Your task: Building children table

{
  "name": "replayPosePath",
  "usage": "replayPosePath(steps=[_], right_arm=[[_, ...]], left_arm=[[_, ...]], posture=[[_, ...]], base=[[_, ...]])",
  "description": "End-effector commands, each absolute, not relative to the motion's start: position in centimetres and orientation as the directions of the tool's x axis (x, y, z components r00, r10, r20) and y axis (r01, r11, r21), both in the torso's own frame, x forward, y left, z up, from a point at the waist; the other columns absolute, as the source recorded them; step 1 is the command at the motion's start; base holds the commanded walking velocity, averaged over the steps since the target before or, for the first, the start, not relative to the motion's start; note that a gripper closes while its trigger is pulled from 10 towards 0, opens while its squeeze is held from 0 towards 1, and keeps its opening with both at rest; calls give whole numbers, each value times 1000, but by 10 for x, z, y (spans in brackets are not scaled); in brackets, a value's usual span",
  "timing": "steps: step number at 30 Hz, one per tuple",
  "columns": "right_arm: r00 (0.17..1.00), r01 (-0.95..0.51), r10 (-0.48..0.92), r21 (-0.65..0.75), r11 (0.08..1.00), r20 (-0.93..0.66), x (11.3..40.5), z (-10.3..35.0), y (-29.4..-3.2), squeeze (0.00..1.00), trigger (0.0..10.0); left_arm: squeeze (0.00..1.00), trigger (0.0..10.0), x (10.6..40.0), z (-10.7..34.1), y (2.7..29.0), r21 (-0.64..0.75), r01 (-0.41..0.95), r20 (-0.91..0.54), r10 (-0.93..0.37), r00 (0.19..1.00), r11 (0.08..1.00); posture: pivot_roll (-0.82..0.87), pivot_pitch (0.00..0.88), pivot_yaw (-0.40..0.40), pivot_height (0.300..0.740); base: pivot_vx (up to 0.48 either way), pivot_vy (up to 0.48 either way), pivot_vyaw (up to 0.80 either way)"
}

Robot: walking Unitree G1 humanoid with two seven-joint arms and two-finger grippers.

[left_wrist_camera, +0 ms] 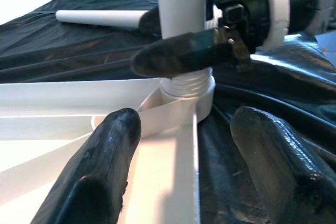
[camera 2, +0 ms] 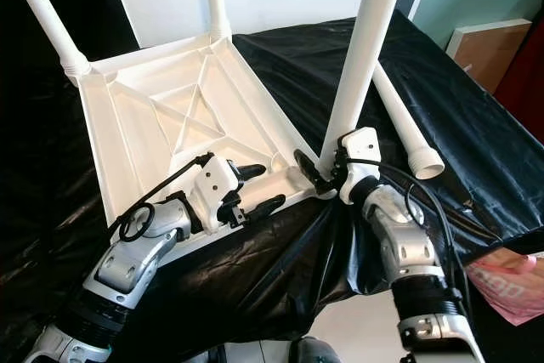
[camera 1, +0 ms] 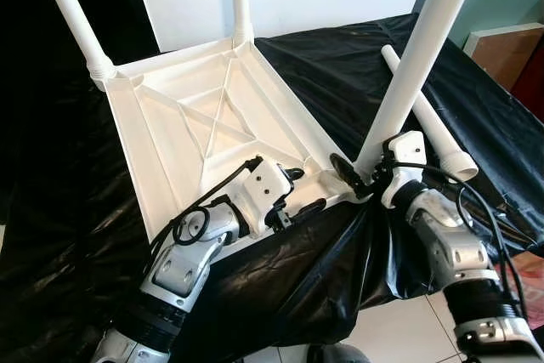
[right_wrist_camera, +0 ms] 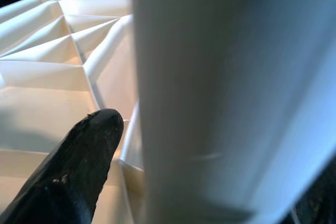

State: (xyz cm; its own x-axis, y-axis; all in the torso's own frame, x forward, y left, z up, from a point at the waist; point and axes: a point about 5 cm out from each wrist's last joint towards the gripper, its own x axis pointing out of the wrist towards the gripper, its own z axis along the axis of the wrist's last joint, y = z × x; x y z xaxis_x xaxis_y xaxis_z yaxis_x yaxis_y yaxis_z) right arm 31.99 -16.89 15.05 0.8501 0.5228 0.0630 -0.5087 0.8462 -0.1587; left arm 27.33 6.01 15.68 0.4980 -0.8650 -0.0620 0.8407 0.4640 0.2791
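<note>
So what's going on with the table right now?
Right gripper open around table leg at corner socket. Left gripper open, straddling tabletop rim. Spare leg loose on black sheet.

I find no readable text, label, brand or number anywhere from my station. The upturned white table top [camera 1: 212, 116] is plain moulded plastic, and its legs are unmarked. The pink packet [camera 2: 510, 282] at the edge may carry print, but it is too blurred to read.
</note>
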Motion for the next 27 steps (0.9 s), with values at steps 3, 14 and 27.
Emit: replayPosePath(steps=[3, 14, 27], right_arm=[[812, -573, 584, -177, 800, 14, 323, 142, -169, 0, 4510], [818, -568, 574, -176, 804, -18, 323, 132, -181, 0, 0], [898, -436, 439, -141, 889, -6, 317, 123, -184, 0, 10000]], left_arm=[[0, 10000, 267, 146, 57, 265, 866, -108, -880, 463, 424], [0, 10000, 265, 140, 57, 259, 871, -127, -880, 458, 417], [0, 10000, 266, 141, 58, 263, 875, -131, -884, 449, 406]], posture=[[2, 100, -29, 740], [-6, 102, -19, 740], [-21, 112, -3, 740]], base=[[0, 0, 0], [0, 0, 0], [0, 0, 0]])
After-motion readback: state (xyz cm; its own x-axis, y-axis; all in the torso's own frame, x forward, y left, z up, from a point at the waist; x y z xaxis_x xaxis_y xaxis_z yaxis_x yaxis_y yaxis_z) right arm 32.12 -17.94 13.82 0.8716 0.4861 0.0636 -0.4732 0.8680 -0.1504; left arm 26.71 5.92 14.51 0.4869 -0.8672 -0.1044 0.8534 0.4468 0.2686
